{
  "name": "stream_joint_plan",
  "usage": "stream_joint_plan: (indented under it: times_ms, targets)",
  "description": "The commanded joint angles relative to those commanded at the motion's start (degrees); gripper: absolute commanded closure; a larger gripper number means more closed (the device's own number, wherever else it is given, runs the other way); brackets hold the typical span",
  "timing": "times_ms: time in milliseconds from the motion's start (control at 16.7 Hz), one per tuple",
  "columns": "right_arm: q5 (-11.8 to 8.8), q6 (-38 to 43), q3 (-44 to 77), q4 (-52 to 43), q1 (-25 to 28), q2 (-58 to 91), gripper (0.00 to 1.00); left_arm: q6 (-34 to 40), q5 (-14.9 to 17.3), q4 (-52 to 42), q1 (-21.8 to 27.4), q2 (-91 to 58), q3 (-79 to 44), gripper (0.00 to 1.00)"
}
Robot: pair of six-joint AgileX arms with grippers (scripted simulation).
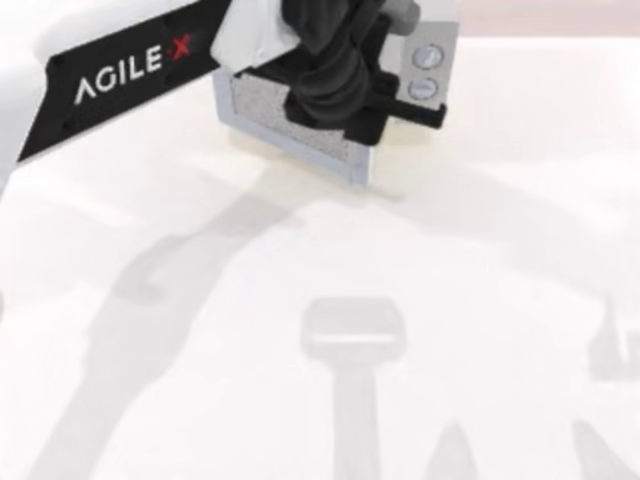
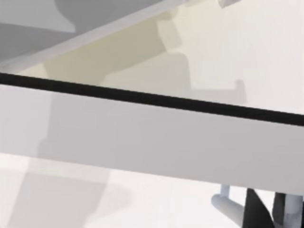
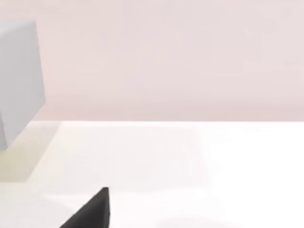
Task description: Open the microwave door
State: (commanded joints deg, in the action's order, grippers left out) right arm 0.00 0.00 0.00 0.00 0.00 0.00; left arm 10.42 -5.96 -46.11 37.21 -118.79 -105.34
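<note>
Up at the table's point(image 1: 330, 300) far edge sat the microwave point(image 1: 425, 40); its door point(image 1: 290, 122) stood swung partly outward. Over it hovered the left hand point(image 1: 400, 115); whether wide or closed, I couldn't tell.

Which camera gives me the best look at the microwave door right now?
The top view: the microwave door shows its mesh window, swung partly out, with the left end effector over it. The left wrist view shows only a pale panel with a dark edge, too close to read. The right wrist view shows just a corner of the microwave.
</note>
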Motion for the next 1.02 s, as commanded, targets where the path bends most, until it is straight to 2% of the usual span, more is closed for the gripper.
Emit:
stream_joint_plan:
  times_ms: [1020]
  targets:
    - [0.0,0.0,0.0,0.0,0.0,0.0,0.00,-1.3,0.6,0.5,-0.3,0.8,1.8,1.00]
